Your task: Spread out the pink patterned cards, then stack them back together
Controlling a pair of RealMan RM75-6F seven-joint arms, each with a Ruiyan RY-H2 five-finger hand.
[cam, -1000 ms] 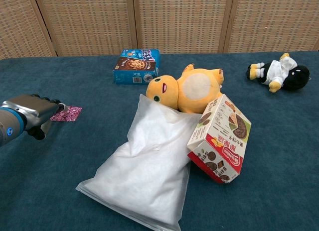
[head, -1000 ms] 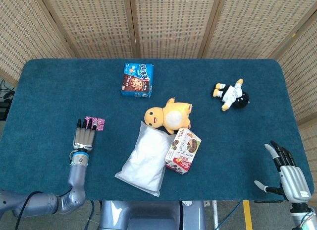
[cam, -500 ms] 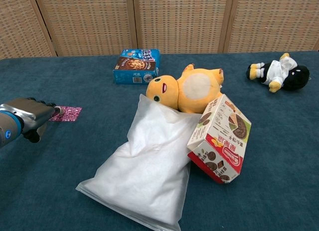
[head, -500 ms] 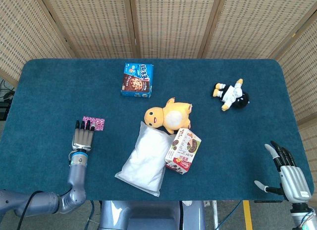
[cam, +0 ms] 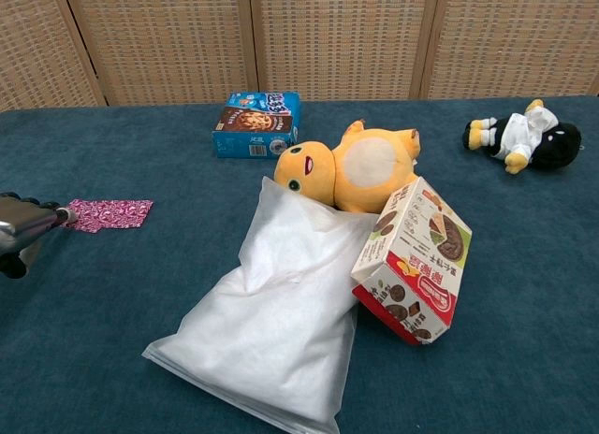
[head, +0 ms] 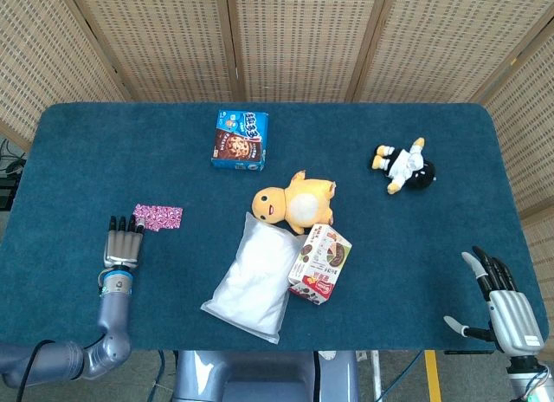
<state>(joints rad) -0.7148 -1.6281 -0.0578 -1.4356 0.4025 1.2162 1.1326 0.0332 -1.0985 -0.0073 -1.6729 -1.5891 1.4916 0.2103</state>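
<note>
- Head view: the pink patterned cards (head: 157,217) lie flat on the blue table cloth (head: 104,151) at the left side, fanned a little so that the strip is longer than one card.
- Head view: the left hand (head: 122,243) lies palm down just left of and below the cards, its fingers straight and apart, grasping nothing; its fingertips (head: 138,222) reach the near left corner of the cards, but I cannot tell if they touch.
- Head view: the right hand (head: 498,296) shows only here, past the table's near right corner, with its fingers spread and the thumb out, empty.
- Head view: a blue box (head: 240,139) stands behind, a yellow plush toy (head: 293,200) sits mid-table, just behind a white bag (head: 255,278), and a red and white box (head: 319,262) leans at the bag's right edge. A black and white doll (head: 405,167) lies well apart on the right.
- Chest view: the left hand (cam: 21,231) is cut off by the left edge, one fingertip pointing at the cards (cam: 108,213), which show as overlapping layers.
- Chest view: the blue box (cam: 255,123) carries a picture of chocolate biscuits and white characters too small to read.
- Chest view: the red and white box (cam: 413,260) is tilted against the white bag (cam: 271,322), with round dark biscuits pictured and white characters on a red band that I cannot read.
- Chest view: the yellow plush toy (cam: 351,170) shows an open mouth and a pale belly; the black and white doll (cam: 524,135) lies on its side.
</note>
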